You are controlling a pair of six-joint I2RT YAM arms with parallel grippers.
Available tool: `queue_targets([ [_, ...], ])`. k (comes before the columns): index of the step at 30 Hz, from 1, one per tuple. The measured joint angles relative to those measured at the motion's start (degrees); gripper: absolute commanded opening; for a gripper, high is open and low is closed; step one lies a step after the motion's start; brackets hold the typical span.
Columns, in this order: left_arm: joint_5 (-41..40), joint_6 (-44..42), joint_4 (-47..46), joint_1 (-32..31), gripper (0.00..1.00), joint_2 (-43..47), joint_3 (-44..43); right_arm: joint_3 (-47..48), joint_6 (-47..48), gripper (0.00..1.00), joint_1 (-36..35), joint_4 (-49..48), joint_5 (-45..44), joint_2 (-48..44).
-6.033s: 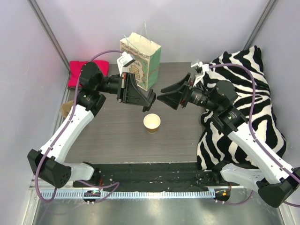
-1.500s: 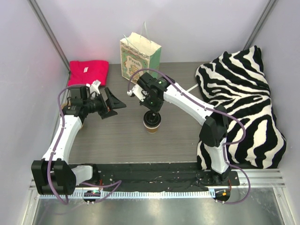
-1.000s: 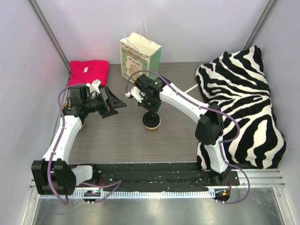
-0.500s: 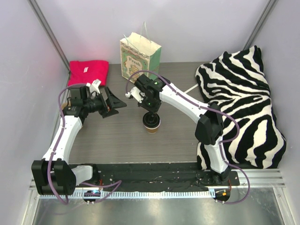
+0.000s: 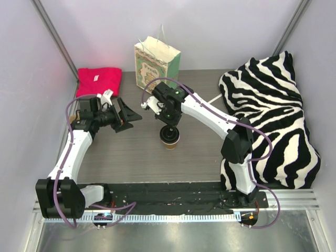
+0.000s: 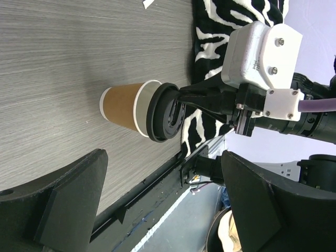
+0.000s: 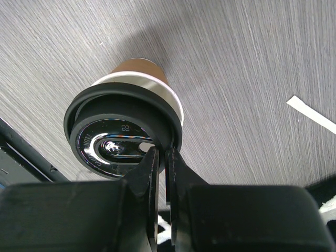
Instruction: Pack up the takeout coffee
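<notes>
You find the cup [image 5: 169,143] upright near the middle of the table [image 5: 126,152], in front of the bag [image 5: 156,67] and well apart from it. The lid [image 7: 118,134] is held just above the cup's rim. The right tool [image 7: 161,157] hangs directly above the cup, pointing down, its fingers pinched on the lid's edge. The left tool [image 5: 128,115] stands to the left of the cup, aimed toward it, with its jaws wide apart and holding nothing.

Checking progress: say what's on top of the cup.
A black lid is held just above the rim of the cup, its edge pinched by the right tool. The cup's inside is partly hidden.
</notes>
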State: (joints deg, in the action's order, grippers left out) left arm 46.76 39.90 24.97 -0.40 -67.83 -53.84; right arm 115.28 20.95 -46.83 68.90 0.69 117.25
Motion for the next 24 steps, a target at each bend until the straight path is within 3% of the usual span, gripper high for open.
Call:
queue_targets([
  [24, 0.0, 0.2, -2.0, 0.0, 0.94, 0.6, 2.1, -0.3, 0.3, 0.17, 0.0, 0.5, 0.0, 1.2],
])
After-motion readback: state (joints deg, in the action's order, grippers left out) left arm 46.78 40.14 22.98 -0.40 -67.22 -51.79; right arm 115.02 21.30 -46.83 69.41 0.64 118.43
